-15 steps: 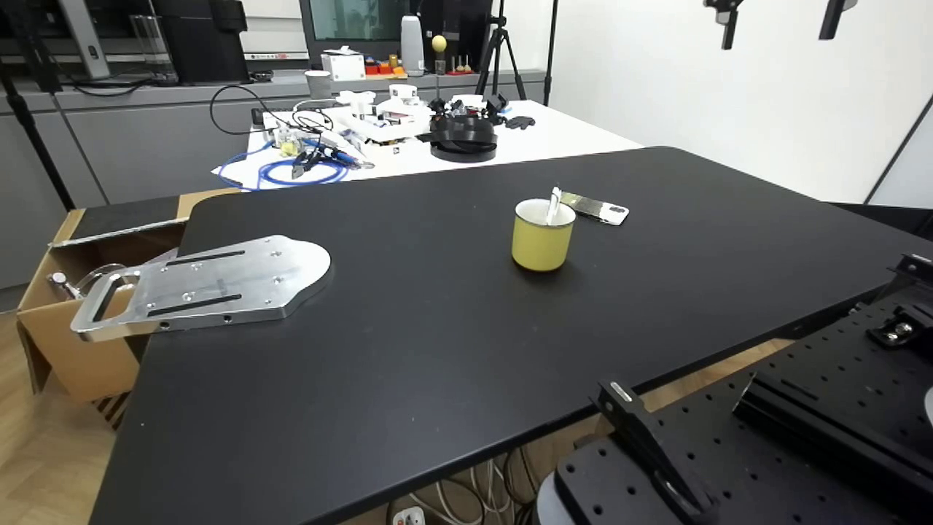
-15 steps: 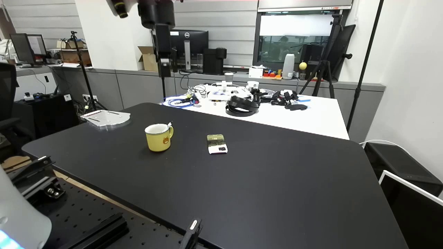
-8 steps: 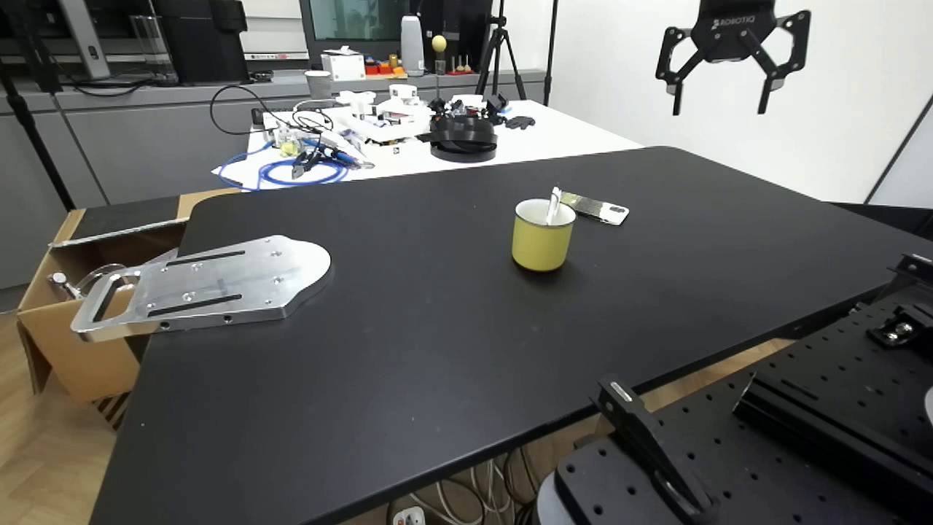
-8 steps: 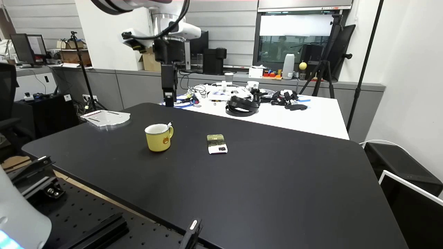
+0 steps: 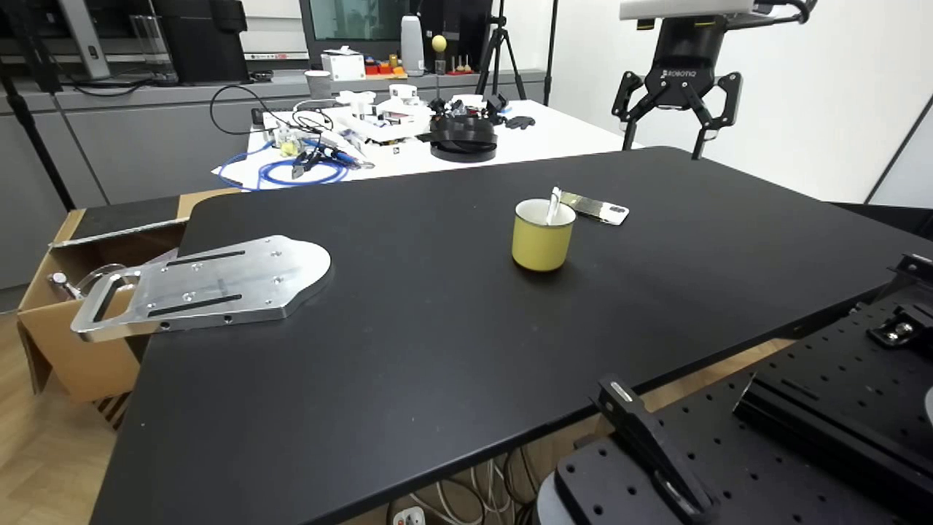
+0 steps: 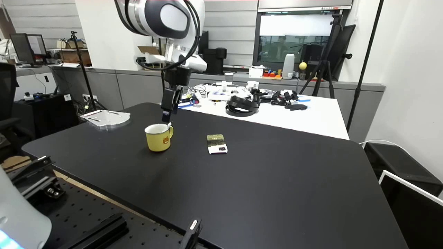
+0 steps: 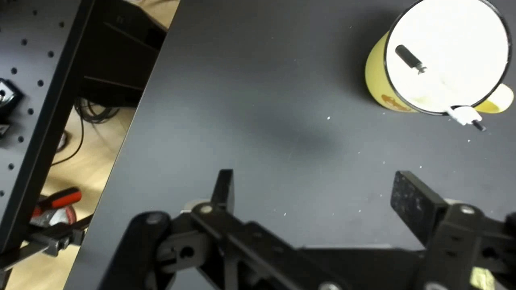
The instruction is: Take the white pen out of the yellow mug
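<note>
The yellow mug (image 5: 541, 244) stands upright on the black table in both exterior views (image 6: 158, 141). It also shows at the upper right of the wrist view (image 7: 377, 76). The white pen (image 5: 555, 205) leans inside it, with its white end over the rim near the handle (image 6: 169, 126). In the wrist view the pen's white end (image 7: 463, 114) crosses the rim and a dark tip lies inside the mug. My gripper (image 5: 663, 151) is open and empty above the table, apart from mug and pen. Its fingertips are spread wide in the wrist view (image 7: 314, 173).
A flat grey-white rectangular object (image 6: 217, 144) lies on the black table (image 5: 364, 408) near the mug. A silver metal plate (image 5: 219, 284) with a handle lies at the table's far side. The table edge and a perforated black base (image 7: 40, 80) show left in the wrist view.
My gripper has come down into view, moving down and left in an exterior view, and now tilts slightly. It stays open. The mug and pen have not moved.
</note>
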Robot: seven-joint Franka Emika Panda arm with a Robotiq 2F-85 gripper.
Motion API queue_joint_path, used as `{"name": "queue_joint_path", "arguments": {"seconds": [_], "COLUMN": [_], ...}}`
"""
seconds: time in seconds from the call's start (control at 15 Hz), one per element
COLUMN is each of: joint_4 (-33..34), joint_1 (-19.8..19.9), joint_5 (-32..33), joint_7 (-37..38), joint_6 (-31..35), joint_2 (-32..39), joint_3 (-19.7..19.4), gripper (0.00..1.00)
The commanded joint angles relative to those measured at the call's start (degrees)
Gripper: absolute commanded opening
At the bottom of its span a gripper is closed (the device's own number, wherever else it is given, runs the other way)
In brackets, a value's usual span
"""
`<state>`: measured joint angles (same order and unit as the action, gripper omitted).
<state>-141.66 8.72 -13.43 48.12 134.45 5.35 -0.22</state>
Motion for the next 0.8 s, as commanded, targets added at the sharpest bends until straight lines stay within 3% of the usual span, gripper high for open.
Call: {"name": "queue_joint_path", "arguments": {"seconds": [0.0,0.73], "joint_4": [5.08,16.45], "joint_1": [-1.34,-3.23], "joint_5": [-8.51,-13.51], "joint_7": [-5.0,-8.33], "joint_6": [-1.07,-1.58], "joint_2": [5.87,16.56], "joint_3": [-1.62,-1.4], "gripper": [1.0,1.0]}}
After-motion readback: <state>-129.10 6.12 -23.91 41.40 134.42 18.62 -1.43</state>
